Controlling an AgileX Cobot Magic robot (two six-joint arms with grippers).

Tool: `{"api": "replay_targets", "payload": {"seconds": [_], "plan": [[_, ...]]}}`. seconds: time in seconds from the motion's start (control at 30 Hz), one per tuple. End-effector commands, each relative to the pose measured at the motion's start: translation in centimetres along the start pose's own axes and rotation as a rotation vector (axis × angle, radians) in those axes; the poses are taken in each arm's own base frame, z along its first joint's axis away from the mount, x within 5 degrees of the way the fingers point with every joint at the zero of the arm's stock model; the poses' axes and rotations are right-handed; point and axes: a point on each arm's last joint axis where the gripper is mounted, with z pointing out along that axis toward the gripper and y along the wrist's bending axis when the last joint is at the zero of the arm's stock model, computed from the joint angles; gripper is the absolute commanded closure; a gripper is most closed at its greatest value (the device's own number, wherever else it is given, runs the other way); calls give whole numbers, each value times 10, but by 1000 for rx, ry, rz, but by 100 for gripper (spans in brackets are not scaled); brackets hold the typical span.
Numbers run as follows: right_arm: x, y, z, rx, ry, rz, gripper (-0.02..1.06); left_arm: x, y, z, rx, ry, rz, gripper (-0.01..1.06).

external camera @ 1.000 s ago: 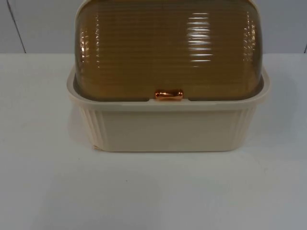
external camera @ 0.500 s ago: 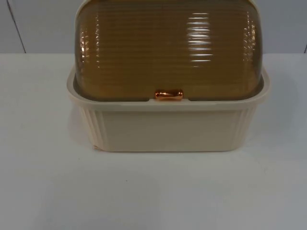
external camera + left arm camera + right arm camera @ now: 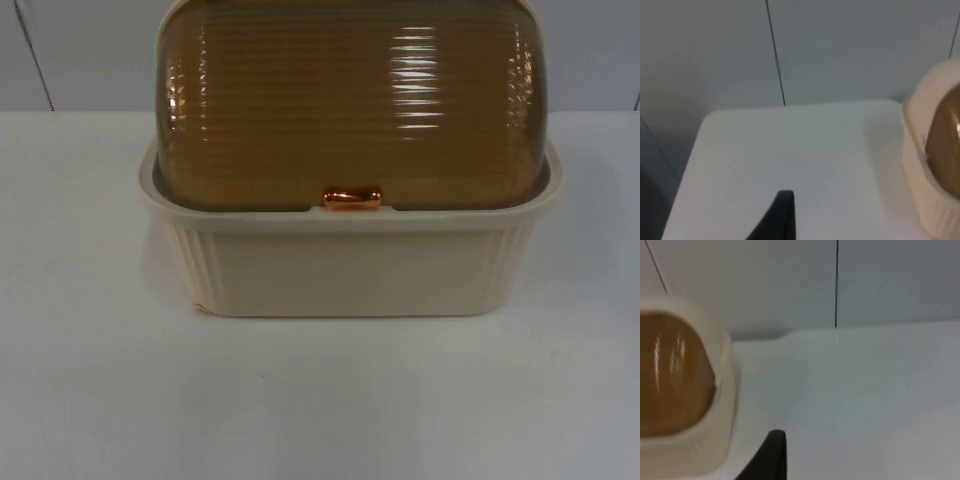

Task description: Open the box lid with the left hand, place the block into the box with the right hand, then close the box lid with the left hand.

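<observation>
Presently, item one: a cream ribbed plastic box [image 3: 350,265] standing in the middle of the white table top [image 3: 320,400], its front wall facing the near edge. Item two: a translucent amber ribbed roll-top lid [image 3: 350,100], domed, fully down and seated inside the box's rim, so the first step, opening, is judged not yet done. Item three: a small copper-coloured handle [image 3: 351,198] at the middle of the lid's near edge, just above the front rim; placed there, it is the natural point for a finger to push or lift the lid back. Item four: the left gripper [image 3: 782,215], of which one black fingertip is seen, held above bare table well to the left of the box, whose cream end wall and amber dome appear at the side of that arm's wrist view; whether its jaws stand apart or together cannot be told. Item five: the right gripper [image 3: 772,452], likewise one black fingertip, over bare table to the right of the box and nearer to it; its jaw state cannot be told either. Item six: the grey partition wall [image 3: 80,50], behind the box at the table's far end. The block's place cannot be told.
</observation>
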Motion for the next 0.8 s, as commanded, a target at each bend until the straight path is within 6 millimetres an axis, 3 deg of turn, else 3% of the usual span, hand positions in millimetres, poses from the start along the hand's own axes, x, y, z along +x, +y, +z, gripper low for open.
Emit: {"api": "replay_targets", "payload": {"seconds": [0.0,0.13,0.23,0.33,0.57,0.77], "plan": [[-26,1,6,5,-63,-5,-1,-27,0,8,0,-60,-7,0],[-63,5,27,6,-82,-15,-1,-66,0,32,-1,-83,-3,0],[-78,7,47,13,-54,-21,-1,-73,0,42,0,-79,-2,0],[-93,9,76,24,0,-43,-1,-76,-1,68,0,-42,5,0],[-91,13,129,25,105,-45,-1,-71,-5,121,15,54,-10,0],[-91,14,145,27,113,-40,-1,-57,-13,160,80,181,-6,0]]}}
